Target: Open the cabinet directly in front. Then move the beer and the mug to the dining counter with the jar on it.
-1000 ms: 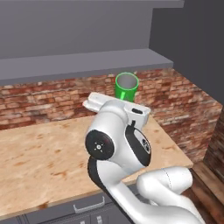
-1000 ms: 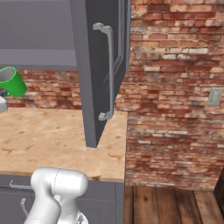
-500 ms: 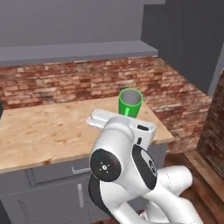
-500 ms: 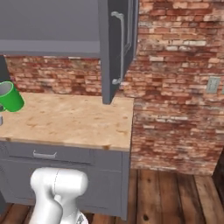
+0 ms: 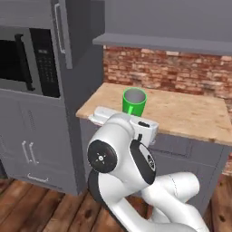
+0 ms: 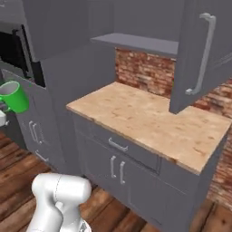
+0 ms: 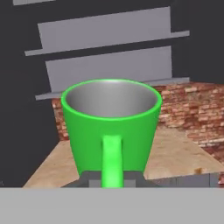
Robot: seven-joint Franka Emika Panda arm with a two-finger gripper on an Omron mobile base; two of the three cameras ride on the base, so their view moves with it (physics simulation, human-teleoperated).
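One green mug (image 7: 111, 127) sits upright at the centre of my hand view, my claw (image 7: 111, 181) clamped on its handle; at frame right of the right base view, the cabinet (image 6: 199, 54) door hangs open.

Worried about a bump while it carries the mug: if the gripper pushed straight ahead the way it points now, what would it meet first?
Probably the brick wall over the counter: it lies dead ahead beyond the mug that the gripper holds, though depth is unclear.
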